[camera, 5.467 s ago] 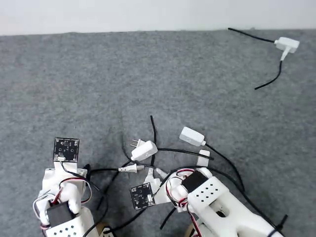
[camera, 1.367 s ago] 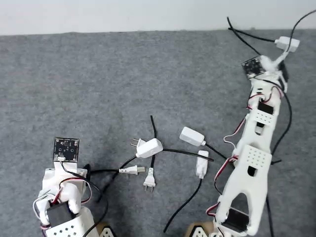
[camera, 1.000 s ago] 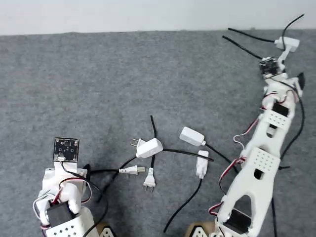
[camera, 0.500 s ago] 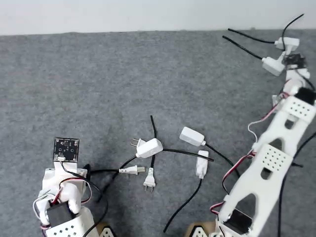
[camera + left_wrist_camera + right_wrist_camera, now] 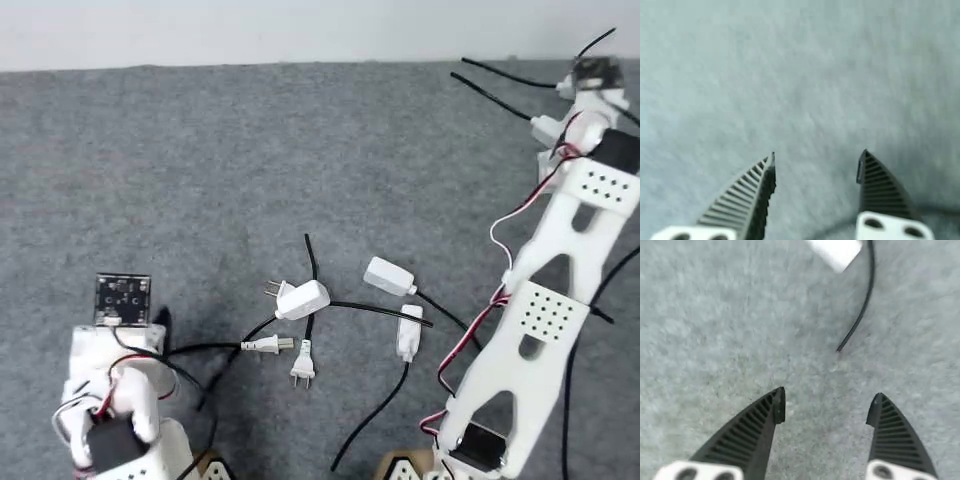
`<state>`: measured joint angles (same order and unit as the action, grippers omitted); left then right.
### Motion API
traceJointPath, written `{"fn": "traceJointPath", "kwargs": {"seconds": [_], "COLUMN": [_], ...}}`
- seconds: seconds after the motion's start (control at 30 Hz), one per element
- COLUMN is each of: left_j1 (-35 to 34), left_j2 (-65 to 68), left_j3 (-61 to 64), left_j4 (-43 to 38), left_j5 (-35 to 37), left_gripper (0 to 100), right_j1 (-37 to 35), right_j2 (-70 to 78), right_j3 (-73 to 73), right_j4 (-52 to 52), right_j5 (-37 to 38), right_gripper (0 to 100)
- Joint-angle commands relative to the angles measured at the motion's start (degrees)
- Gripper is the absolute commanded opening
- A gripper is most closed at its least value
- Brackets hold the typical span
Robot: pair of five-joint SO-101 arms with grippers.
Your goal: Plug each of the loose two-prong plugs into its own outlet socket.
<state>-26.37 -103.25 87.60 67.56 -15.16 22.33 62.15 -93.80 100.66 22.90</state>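
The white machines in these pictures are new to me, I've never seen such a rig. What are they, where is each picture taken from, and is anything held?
They are two small robot arms. The high view looks down on the grey table: the left arm sits folded at the near edge, the right arm stretches to the far right corner. The other two pictures come from cameras on the wrists, each looking past its own claw: the left gripper and the right gripper. Both are open and hold nothing. Mid-table lie white plugs and sockets on black cords, among them a two-prong plug. A white piece with a black cord lies beyond the right gripper.
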Motion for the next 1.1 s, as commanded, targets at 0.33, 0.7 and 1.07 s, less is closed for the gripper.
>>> {"fn": "traceJointPath", "kwargs": {"seconds": [0.33, 0.7, 1.07], "left_j1": [0.1, 0.1, 0.9], "left_j2": [-0.4, -0.4, -0.4], "left_j3": [-36.0, -46.9, -41.2], "left_j4": [-1.2, 9.5, 10.5], "left_j5": [0.1, 0.1, 0.1], "left_gripper": [25, 3, 3], "right_j1": [-3.7, -16.6, -36.3], "right_j2": [-27.8, -55.1, -92.0], "right_j3": [-1.8, 30.4, 95.5], "right_j4": [2.6, 2.6, -1.2], "right_j5": [-0.9, -1.0, -0.6], "right_gripper": [26.0, 25.9, 25.9]}}
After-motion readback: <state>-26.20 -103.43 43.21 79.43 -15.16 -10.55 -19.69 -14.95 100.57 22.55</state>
